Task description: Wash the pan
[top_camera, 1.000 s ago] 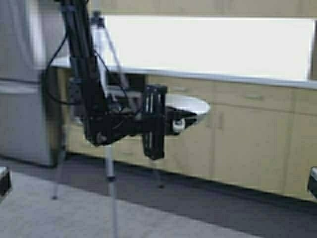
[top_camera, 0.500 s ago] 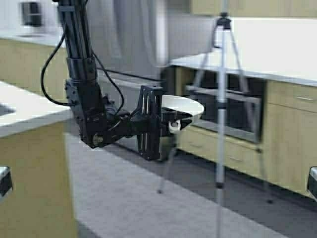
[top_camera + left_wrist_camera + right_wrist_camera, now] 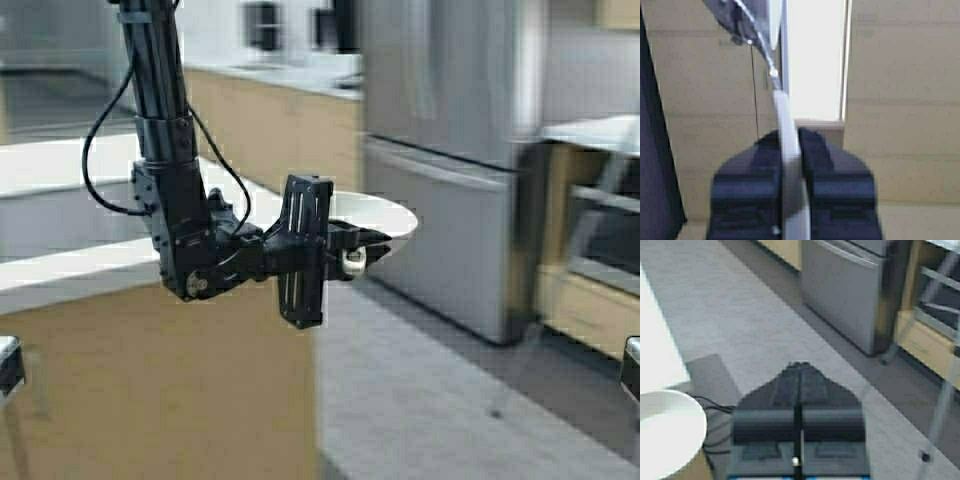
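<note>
The pan is white and round, held level in the air at the middle of the high view. My left gripper is shut on its short handle, below the bowl's near rim. In the left wrist view the pale handle runs straight between the two dark fingers, which press on it from both sides. My right gripper stays parked low at the right, shut and empty, pointing over the grey floor. A white round shape at the edge of the right wrist view looks like the pan's bowl.
A white-topped counter with tan sides stands close at the left, under my left arm. A steel fridge stands ahead to the right, with more counters behind. Grey floor lies open between them. A tripod leg stands at the right.
The robot has turned: the whole scene slid right, the tripod moved to the right edge, the window cabinets left the high view, and the fridge and near counter came in. The left gripper still holds the pan.
</note>
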You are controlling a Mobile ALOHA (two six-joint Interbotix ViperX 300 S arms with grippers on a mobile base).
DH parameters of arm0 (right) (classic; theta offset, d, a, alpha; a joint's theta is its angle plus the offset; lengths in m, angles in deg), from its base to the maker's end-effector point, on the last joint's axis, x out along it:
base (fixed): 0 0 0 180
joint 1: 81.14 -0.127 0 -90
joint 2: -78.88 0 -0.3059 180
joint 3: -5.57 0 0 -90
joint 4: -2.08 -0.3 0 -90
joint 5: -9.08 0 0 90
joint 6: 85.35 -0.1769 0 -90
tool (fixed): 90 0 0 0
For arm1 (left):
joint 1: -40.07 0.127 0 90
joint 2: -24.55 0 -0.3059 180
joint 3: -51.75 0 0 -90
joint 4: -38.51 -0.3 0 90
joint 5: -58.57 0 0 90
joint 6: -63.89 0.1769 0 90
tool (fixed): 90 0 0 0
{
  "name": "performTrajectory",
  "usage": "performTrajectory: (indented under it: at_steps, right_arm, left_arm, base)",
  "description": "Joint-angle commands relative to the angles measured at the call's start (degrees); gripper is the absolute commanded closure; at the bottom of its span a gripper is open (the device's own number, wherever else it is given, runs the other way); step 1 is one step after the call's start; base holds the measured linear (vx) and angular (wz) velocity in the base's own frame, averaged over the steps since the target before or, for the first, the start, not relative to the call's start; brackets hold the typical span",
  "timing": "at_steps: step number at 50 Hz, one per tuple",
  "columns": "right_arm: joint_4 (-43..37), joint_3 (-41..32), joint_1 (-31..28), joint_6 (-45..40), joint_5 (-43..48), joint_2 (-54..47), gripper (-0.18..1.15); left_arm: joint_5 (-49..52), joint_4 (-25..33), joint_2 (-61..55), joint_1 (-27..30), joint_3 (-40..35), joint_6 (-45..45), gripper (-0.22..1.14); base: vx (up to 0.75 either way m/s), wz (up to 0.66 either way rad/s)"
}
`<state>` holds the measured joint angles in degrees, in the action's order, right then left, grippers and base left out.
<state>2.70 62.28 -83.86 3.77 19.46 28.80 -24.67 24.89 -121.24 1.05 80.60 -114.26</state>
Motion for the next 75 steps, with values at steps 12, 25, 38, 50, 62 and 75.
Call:
performTrajectory:
  at_steps: [12,25,38,50,62,75]
  right_arm:
    - [0.4,-0.4,0.1,0.2,1.6,-0.1,0.91]
    - [0.4,0.2,0.7,-0.3,1.8,-1.1,0.91]
    - [0.2,0.9,0.7,-0.5,1.6,1.1,0.91]
    - [0.2,0.6,0.7,-0.5,1.7,-0.3,0.91]
    - [0.2,1.0,0.7,-1.1,1.7,-0.9,0.91]
    - [0.2,1.4,0.7,-1.2,2.0,-1.5,0.91]
  left_arm:
    - [-1.1,-1.7,2.9,0.6,0.1,1.1,0.89]
    - [-1.1,-2.5,2.7,1.6,0.1,0.6,0.89]
    - [-1.0,-6.4,1.8,7.4,-1.0,-0.6,0.89]
    - [4.7,-11.1,0.7,13.4,-8.3,-6.3,0.89]
    - [9.7,-12.0,0.2,17.1,-12.2,-7.1,0.89]
    - [7.7,-12.0,2.5,16.8,-6.2,-6.6,0.89]
  base:
    - [0.21,0.60]
    - [0.20,0.57]
    - [0.22,0.60]
    - [0.16,0.31]
    - [0.18,0.12]
    - [0.23,0.02]
